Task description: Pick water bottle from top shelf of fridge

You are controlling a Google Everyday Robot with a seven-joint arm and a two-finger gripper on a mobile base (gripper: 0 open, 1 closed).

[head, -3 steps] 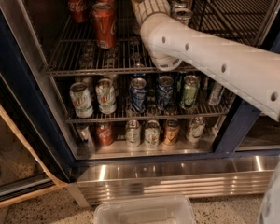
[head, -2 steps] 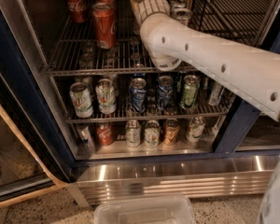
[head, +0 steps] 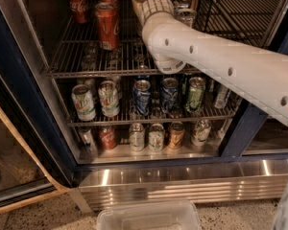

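The water bottle cannot be made out with any certainty. No clear ribbed body, white cap or reddish label band shows plainly on the top shelf. If it is there, it most likely stands at the very top edge of the view, right in the claw, where the robot's own wrist hides it.

The claw sits deep over the top shelf of the fridge, towards the back. The white arm reaches in from the right and crosses in front of the rack. Whether the claw is open, closed or gripping something, I cannot tell; only its pale gridded outer surface shows.

Red cola cans stand to the left of the claw. Slim silver cans stand just beside it on the right, so it works in a narrow lane between them.

The coming move turns on the bottle being already between the claw's fingers, with its long axis upright. That is a judgement, and it would mean a level grip from the front, across the body. There is only one arm, so there is no choice of reach. The likely risk is nudging the neighbouring cans on the way out.
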